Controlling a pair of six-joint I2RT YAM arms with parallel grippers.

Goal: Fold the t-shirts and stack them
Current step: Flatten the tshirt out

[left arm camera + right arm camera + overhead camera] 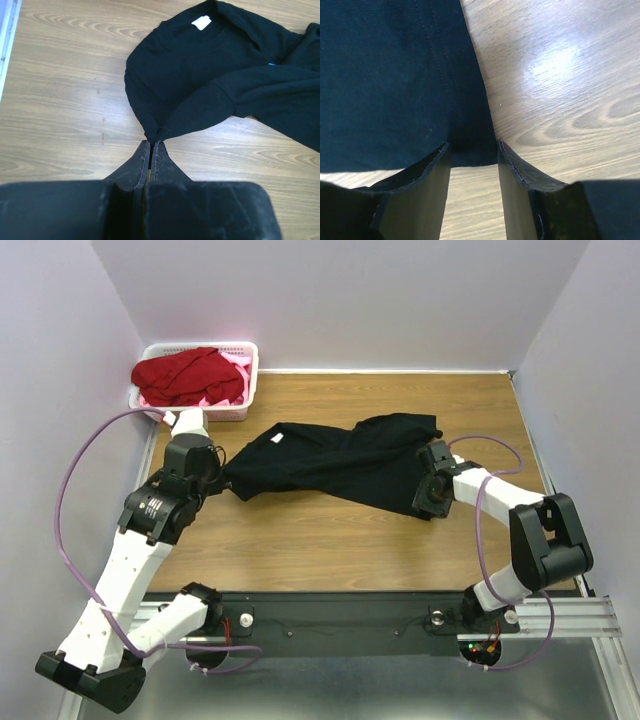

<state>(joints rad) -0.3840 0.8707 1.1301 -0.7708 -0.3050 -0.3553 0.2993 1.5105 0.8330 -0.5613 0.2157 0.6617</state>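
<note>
A large black t-shirt point(335, 462) lies loosely spread across the middle of the wooden table, its neck label up. In the left wrist view the black t-shirt point(200, 80) shows its collar and white tag point(202, 22). My left gripper point(151, 143) is shut on a pinch of cloth at the shirt's left edge; from above, the left gripper point(222, 480) sits at that end. My right gripper point(472, 149) is open, its fingers point(517, 167) astride a hem corner of the black t-shirt point(395, 85) that lies flat on the table. A red t-shirt point(185, 375) and a pink t-shirt point(241, 367) sit in the basket.
The white slotted basket point(252, 375) stands at the back left corner against the wall. Walls close the table point(330, 540) on the left, back and right. A purple cable loops from each arm. Bare wood shows in front of the shirt.
</note>
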